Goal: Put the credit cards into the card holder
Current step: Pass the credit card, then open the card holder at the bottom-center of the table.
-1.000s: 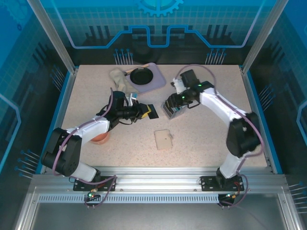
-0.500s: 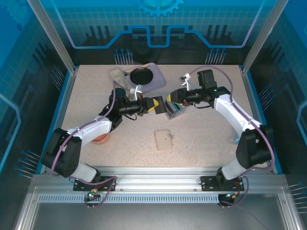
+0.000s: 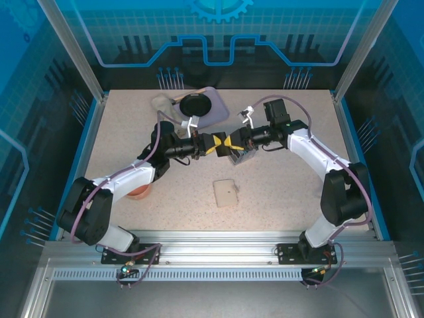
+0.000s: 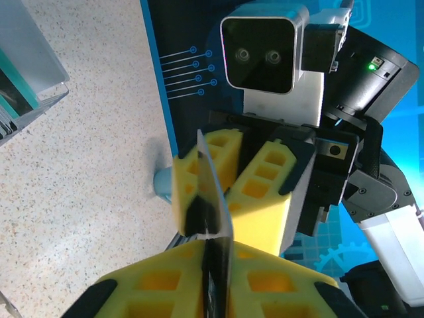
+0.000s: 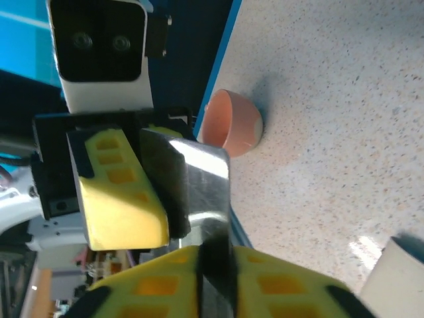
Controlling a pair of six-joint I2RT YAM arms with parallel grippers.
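My right pincer [image 3: 232, 141] has swung in to meet my left pincer [image 3: 214, 143] mid-frame; both pinch one credit card [image 4: 215, 199] edge-on, a handover I judge, while the card holder [image 3: 226, 193] lies folded lower down on the counter [image 3: 285, 192]

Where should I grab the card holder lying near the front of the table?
The card holder lies flat, tan side up, on the table, slightly skewed. Likely best: come straight down and pinch across its left and right edges, wrist turned to match.

Dark credit card [image 4: 212, 189] edge-on, pinched by left gripper [image 4: 215, 265] below, right gripper [image 4: 224, 215] apparently clamping far end.
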